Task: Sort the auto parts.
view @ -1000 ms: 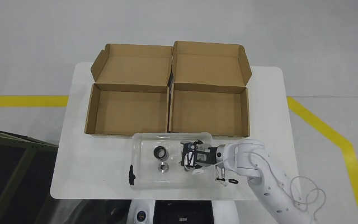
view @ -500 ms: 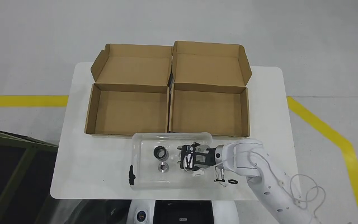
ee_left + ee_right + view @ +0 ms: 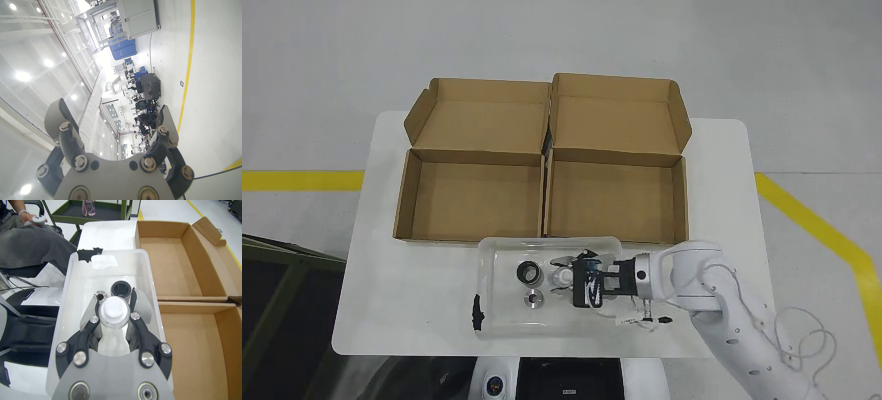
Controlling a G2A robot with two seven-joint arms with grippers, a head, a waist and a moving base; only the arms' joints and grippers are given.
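Bright, even overhead light on the white table (image 3: 717, 180), barely a shadow. Soft shading along the inner walls of the cardboard boxes (image 3: 472, 200). Up at the ceiling lamps (image 3: 22, 75): blown out, flaring, wide glow all around. Strong bending of straight lines toward both wrist views' edges. White glare on the clear bin (image 3: 151, 275), sheen on the white part (image 3: 114, 311).

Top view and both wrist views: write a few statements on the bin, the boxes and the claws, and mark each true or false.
1. The right claw is shut on a white part over the clear bin. True.
2. The left box and the right box hold parts. False: both are bare inside.
3. A black ring-shaped part lies in the bin. True.
4. The left claw grips the silver part. False: it is open, holding nothing; the silver part lies in the bin.
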